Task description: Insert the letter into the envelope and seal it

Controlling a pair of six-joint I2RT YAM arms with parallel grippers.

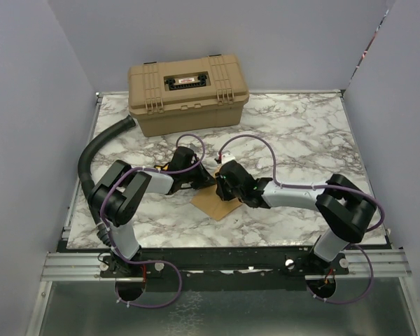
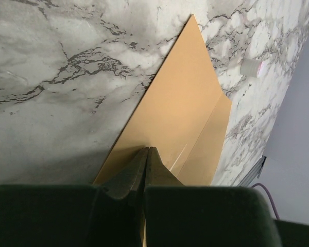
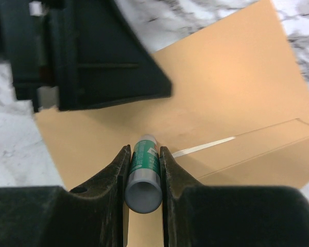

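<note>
The kraft-brown envelope [image 1: 213, 204] lies flat on the marble table, its flap fold showing as a crease in the left wrist view [image 2: 180, 113]. My left gripper [image 2: 148, 149] is shut, its tips resting on the envelope's face. My right gripper [image 3: 144, 149] is shut on a green-and-white glue stick [image 3: 144, 162], whose white tip touches the envelope [image 3: 232, 92] near a thin pale line by the flap. From above, both grippers, left [image 1: 204, 180] and right [image 1: 227, 185], meet over the envelope. The letter is hidden.
A big tan plastic case [image 1: 187, 94] stands at the back of the table [image 1: 301, 133]. A black corrugated hose [image 1: 101, 147] curves along the left side. A small whitish cap-like piece [image 2: 250, 66] lies on the marble beyond the envelope. Grey walls enclose three sides.
</note>
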